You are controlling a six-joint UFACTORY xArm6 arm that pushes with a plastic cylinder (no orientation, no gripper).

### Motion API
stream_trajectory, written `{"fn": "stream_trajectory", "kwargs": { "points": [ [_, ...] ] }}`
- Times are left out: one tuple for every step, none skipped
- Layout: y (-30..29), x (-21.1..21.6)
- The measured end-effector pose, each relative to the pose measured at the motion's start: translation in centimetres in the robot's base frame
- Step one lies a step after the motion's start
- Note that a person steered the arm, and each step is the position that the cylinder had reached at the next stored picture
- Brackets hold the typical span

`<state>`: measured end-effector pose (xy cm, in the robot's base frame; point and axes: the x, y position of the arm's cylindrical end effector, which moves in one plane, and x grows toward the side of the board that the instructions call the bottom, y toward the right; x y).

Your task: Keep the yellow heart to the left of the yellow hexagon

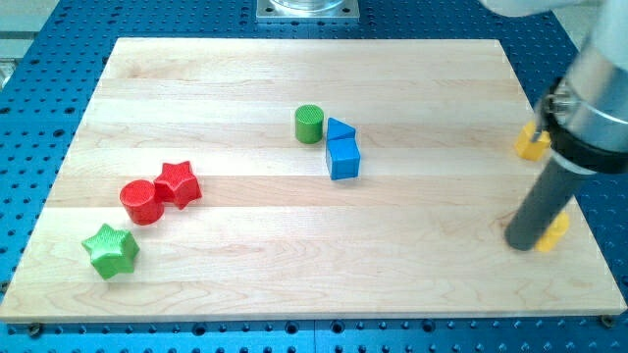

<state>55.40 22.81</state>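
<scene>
Two yellow blocks lie at the board's right edge. One yellow block (533, 144) sits higher up, partly behind the arm. The other yellow block (556, 233) lies lower, half hidden by my dark rod. I cannot tell which is the heart and which the hexagon. My tip (523, 244) rests on the board right against the left side of the lower yellow block, well below the upper one.
A green cylinder (309, 124), a blue triangle (340, 128) and a blue cube (343, 159) cluster at the middle. A red star (178, 183), a red cylinder (140, 202) and a green star (111, 251) lie at the lower left. The board's right edge (589, 226) is close to my tip.
</scene>
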Motion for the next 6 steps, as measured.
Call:
{"fn": "stream_trajectory", "kwargs": {
  "points": [
    [-0.5,3.2],
    [4.0,1.3],
    [3.1,-1.8],
    [1.8,-4.4],
    [0.9,-6.1],
    [0.3,-6.1]
  ]
}}
